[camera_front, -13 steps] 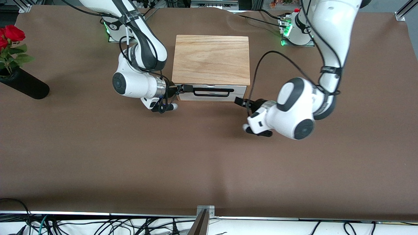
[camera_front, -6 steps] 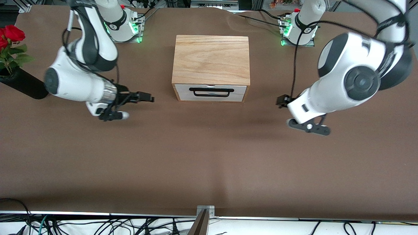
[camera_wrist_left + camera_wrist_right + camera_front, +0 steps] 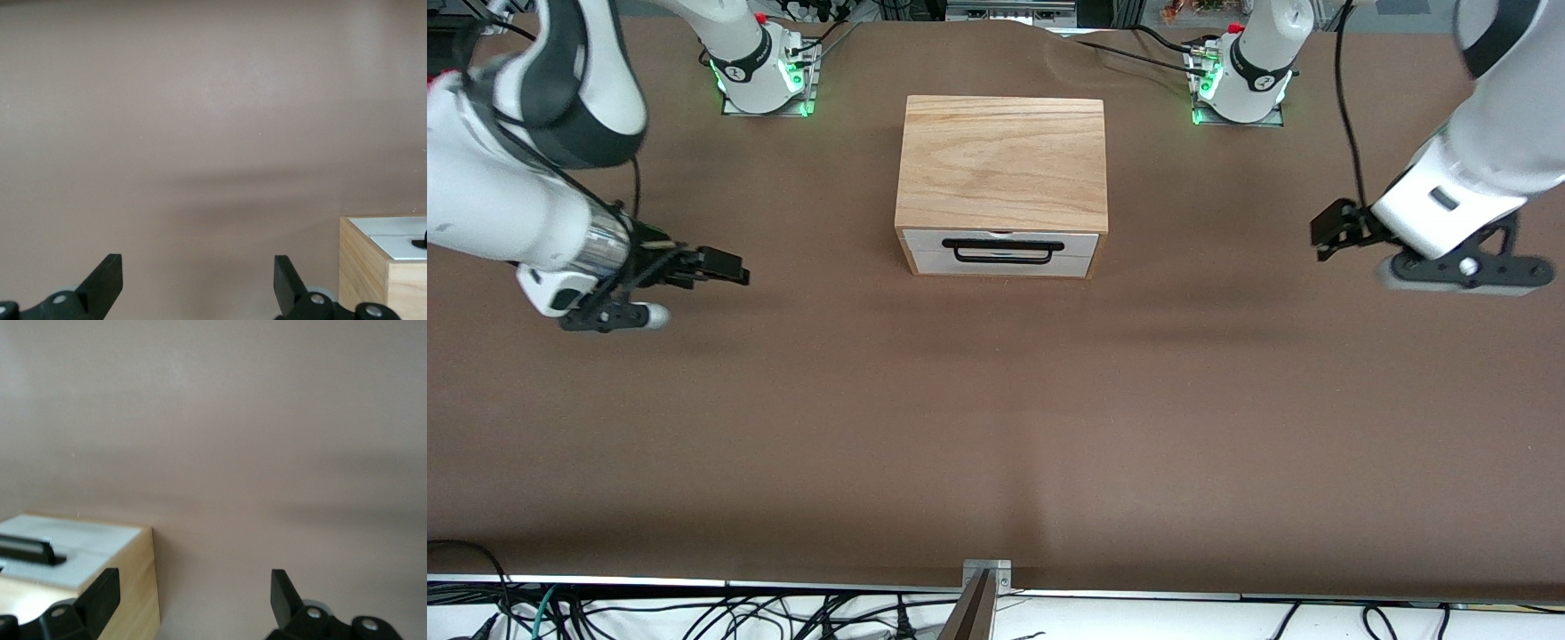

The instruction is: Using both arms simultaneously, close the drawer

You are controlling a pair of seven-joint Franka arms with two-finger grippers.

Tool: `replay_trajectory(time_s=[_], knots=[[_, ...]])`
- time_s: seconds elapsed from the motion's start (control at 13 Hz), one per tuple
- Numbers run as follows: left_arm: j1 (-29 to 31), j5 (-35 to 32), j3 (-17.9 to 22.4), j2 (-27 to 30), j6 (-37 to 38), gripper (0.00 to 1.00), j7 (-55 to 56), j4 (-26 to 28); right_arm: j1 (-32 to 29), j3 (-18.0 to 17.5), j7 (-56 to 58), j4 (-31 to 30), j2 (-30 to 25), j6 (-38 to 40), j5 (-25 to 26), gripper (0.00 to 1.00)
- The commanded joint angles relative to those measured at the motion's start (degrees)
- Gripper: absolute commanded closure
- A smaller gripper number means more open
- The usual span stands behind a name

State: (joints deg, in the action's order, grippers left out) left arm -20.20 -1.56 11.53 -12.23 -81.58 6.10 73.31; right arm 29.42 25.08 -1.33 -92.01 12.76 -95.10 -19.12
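Note:
The light-oak box (image 3: 1003,160) stands mid-table. Its drawer (image 3: 1002,252), with white front and black bar handle (image 3: 1003,249), sits flush in the box, so no wood interior shows. My right gripper (image 3: 727,267) is open and empty over bare table toward the right arm's end, well clear of the box. My left gripper (image 3: 1327,233) is open and empty over bare table toward the left arm's end. The right wrist view shows its open gripper (image 3: 193,597) with the box corner (image 3: 137,587) and drawer front (image 3: 87,543). The left wrist view shows its open gripper (image 3: 197,283) and the box corner (image 3: 363,267).
The brown table (image 3: 996,427) stretches wide between the box and the front camera. The arm bases (image 3: 760,71) (image 3: 1240,76) stand beside the box's back corners. A metal bracket (image 3: 985,573) and cables lie at the table edge nearest that camera.
Both grippers were at the drawer front's two ends, then swung outward away from the box to their own ends of the table. The drawer stays shut.

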Motion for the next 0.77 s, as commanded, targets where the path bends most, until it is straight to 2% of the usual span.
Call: replay_trajectory(time_s=[0.0, 0.15, 0.23, 0.31, 0.38, 0.46, 0.54, 0.69], knots=[[1.29, 5.74, 0.68, 4.3, -1.73, 0.0, 0.41, 6.64, 0.2, 0.93, 0.0, 5.34, -0.28, 5.36, 6.25, 0.0], [3.22, 6.66, 0.25, 10.44, -8.04, 0.0, 0.06, 15.94, -3.03, -1.77, 0.45, 6.58, -1.68, 5.98, 10.75, 0.0], [4.8, 5.27, -1.5, 13.51, -9.72, 0.0, -0.12, 20.51, -7.84, -6.66, 0.45, 6.58, -3.34, 6.59, 12.07, 0.0], [8.47, 2.29, -5.6, 16.07, -10.96, 0.0, -0.21, 24.13, -13.02, -12.1, 0.79, 6.58, -3.88, 6.68, 14.09, 0.0], [13.03, 0.18, -12.34, 16.88, -11.06, 0.0, 0.05, 25.03, -16.64, -16.51, 1.58, 6.58, -5.02, 6.68, 17.33, 0.0], [14.56, 0.07, -14.41, 17.06, -10.54, 0.0, 0.67, 25.13, -20.24, -20.64, 1.42, 6.49, -5.55, 6.77, 19.01, 0.0], [14.57, 0.07, -14.35, 16.71, -10.44, 0.0, 0.15, 24.78, -23.67, -24.51, 1.41, 6.49, -6.16, 6.86, 19.55, 0.0], [14.75, 0.24, -13.56, 16.62, -10.36, 0.0, -0.21, 24.78, -24.58, -25.96, 0.98, 6.67, -6.17, 7.04, 21.22, 0.0]])
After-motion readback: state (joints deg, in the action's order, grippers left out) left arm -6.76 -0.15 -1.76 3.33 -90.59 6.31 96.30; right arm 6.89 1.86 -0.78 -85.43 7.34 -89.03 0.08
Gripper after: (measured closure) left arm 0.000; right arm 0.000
